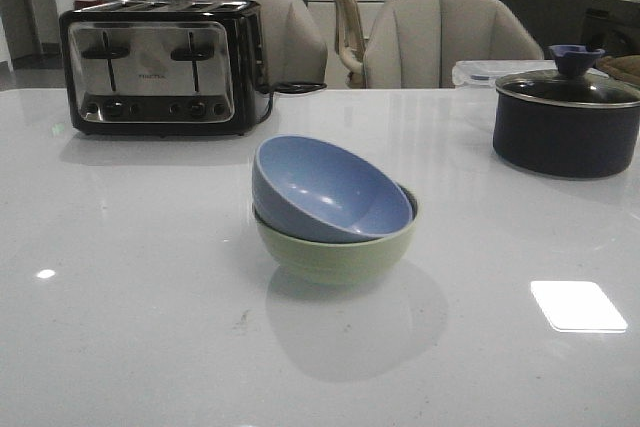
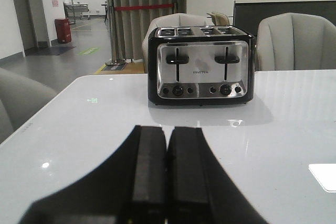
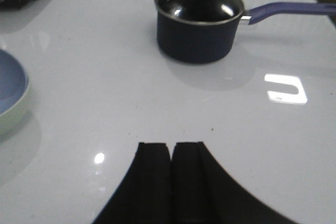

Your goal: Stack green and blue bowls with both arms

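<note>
The blue bowl (image 1: 325,187) sits tilted inside the green bowl (image 1: 340,242) on the worktop (image 1: 150,327), in front of the toaster (image 1: 160,67); being crooked, it could probably slide or rock if nudged. The left gripper (image 2: 167,171) and right gripper (image 3: 171,174) are both pressed together, empty and apart from the bowls. The lidded pot (image 1: 565,122) stands well clear on the right, obstructing nothing.
</note>
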Robot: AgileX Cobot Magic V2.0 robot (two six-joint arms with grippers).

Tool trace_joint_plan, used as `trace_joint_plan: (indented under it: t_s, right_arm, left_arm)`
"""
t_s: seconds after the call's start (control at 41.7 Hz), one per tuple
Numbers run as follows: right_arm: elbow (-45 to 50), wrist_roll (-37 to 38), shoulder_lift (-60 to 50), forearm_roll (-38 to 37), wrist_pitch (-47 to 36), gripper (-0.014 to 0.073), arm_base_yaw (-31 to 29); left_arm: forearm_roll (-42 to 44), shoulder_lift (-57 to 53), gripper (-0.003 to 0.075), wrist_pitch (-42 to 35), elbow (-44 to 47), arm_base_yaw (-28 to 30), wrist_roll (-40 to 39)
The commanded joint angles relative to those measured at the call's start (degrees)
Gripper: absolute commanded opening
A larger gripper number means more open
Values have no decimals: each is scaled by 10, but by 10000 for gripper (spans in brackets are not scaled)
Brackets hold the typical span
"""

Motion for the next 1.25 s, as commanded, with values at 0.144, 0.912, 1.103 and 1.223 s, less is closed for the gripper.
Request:
trace_joint_plan:
  t_s: [0.144, 0.912, 1.103, 1.223]
  right_arm:
    - [115, -4, -108, 0, -195, 34, -27]
    - [145, -4, -120, 5, -270, 34, -26]
    - [145, -4, -120, 5, -270, 34, -25]
    - [145, -4, -120, 5, -270, 34, -25]
  left_arm:
    - [-5, -12, 102, -50, 11, -3, 0]
    - [-5, -12, 102, -50, 11, -3, 0]
    - [-5, -12, 102, -50, 11, -3, 0]
    - [-5, -12, 102, -50, 11, -3, 0]
